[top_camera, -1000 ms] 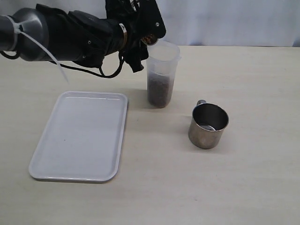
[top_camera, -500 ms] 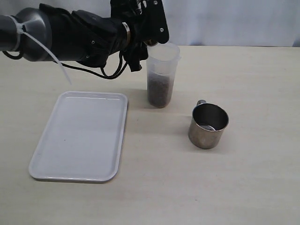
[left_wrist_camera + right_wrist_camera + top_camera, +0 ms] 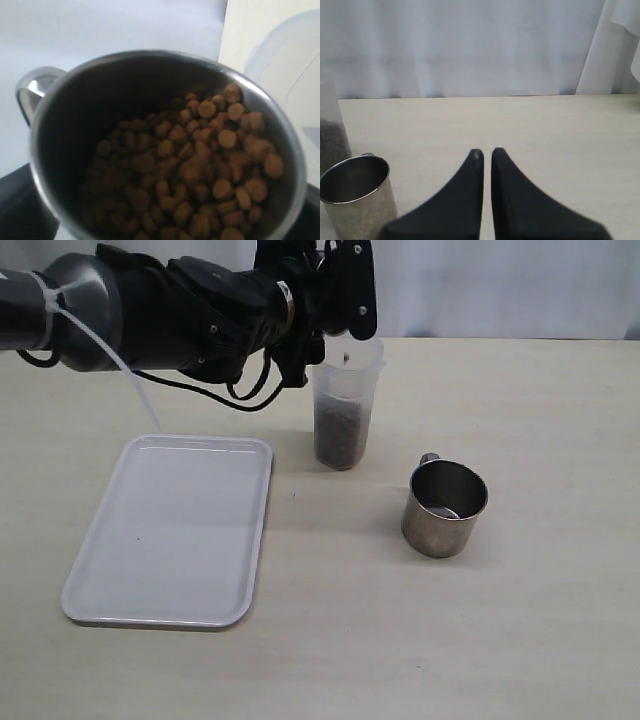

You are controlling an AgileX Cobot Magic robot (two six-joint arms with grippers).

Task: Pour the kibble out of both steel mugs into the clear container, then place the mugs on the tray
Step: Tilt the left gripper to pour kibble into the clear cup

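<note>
My left gripper (image 3: 335,295) is shut on a steel mug (image 3: 50,100) and holds it tipped over the rim of the clear container (image 3: 345,405). In the exterior view the fingers hide most of that mug. The left wrist view looks into it: kibble (image 3: 200,165) lies heaped toward the lower side. The container stands upright with kibble (image 3: 342,435) in its lower half, and one pellet (image 3: 347,359) drops inside it. The other steel mug (image 3: 445,508) stands upright to the right and looks empty. My right gripper (image 3: 486,152) is shut on nothing, near that mug (image 3: 357,200).
The white tray (image 3: 170,530) lies flat at the left with nothing on it. The left arm's dark body and cables hang over the table's back left. A white curtain backs the table.
The left gripper has shifted right and tipped its mug further over the container's rim. A pellet now falls inside the container. The standing mug and tray have not moved.
</note>
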